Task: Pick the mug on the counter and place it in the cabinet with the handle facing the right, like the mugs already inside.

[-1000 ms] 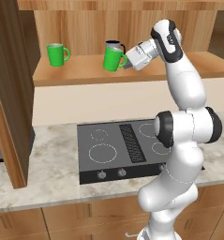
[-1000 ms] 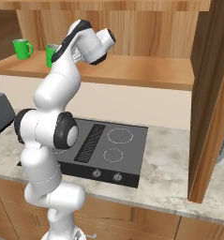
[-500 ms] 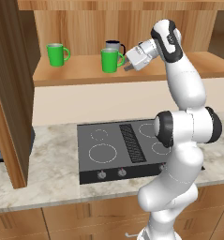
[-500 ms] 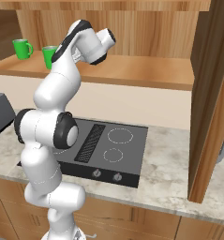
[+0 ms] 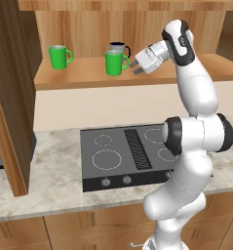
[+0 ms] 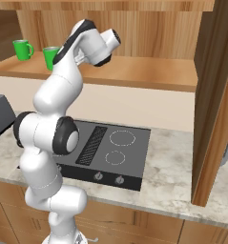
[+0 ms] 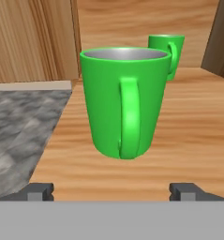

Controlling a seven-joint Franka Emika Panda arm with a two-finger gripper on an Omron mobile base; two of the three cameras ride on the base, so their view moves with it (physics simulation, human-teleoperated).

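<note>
**Green mug stands on the cabinet shelf**

Wooden cabinet (image 5: 79,75) spans the upper part of the left base frame above the counter (image 5: 54,171). At upper centre the mug (image 5: 115,63) stands upright on its shelf, handle right. Just right of it the gripper (image 5: 136,68) has its fingers spread apart, holding nothing. Upper left: another green mug (image 5: 58,56).

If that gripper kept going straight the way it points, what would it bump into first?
Most likely the near green mug on the shelf: its handle faces the open gripper, dead ahead between the fingertips.
</note>
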